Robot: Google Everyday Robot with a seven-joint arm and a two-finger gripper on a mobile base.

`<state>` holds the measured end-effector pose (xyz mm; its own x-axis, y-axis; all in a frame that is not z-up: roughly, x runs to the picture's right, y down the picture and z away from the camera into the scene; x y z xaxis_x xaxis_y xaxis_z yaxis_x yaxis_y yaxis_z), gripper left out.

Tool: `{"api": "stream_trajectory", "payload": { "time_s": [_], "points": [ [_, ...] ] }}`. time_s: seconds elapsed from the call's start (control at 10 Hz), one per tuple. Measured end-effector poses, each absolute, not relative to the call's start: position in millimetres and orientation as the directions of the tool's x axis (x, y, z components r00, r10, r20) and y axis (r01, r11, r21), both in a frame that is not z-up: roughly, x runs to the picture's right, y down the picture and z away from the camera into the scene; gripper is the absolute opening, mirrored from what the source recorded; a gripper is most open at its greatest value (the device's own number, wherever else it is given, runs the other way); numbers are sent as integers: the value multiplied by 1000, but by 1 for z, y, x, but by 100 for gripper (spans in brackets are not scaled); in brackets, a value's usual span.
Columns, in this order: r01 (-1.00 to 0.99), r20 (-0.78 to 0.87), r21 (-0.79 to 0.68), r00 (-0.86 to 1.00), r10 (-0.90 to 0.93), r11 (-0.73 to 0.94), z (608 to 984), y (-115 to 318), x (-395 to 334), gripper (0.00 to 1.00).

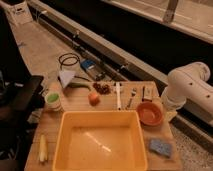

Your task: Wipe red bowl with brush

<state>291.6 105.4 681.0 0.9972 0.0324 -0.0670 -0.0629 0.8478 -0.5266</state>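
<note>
1. End effector: in view at the tip of my arm, pointing down. My arm (189,89) sits off the desk's (76,103) right edge, just beside the bowl (150,113). Jaws wide apart, holding nothing. Brush (118,96) and bowl both lie free.
2. Bowl: right side of the desk, between tub (100,142) and arm, upright, looks empty.
3. Brush: flat on the desk behind the tub, left of the fork (132,98), apart from it, handle running front to back.
4. Brush handling, my guess: light, stiff, thin, so it may roll or slip in a loose pinch. Grip mid-handle, across the narrow width, from above. Can't tell which end has the bristles.
5. Bowl handling, my guess: light, smooth and shallow, so it will likely skid under wiping. Press gently.
6. Counts: 1 bowl, 1 brush, 1 fork, 1 tub, 1 sponge (160,147), 1 orange fruit (94,98), 1 green cup (52,99).
7. Risk: the fork sits near the brush, so a sloppy approach could catch it.
</note>
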Motion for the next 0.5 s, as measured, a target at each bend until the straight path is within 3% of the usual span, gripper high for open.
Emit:
{"api": "stream_trajectory", "payload": {
  "time_s": [0.5],
  "points": [
    [0, -110, -464, 992, -57, 886, 697, 46, 250, 65]
  ]
}}
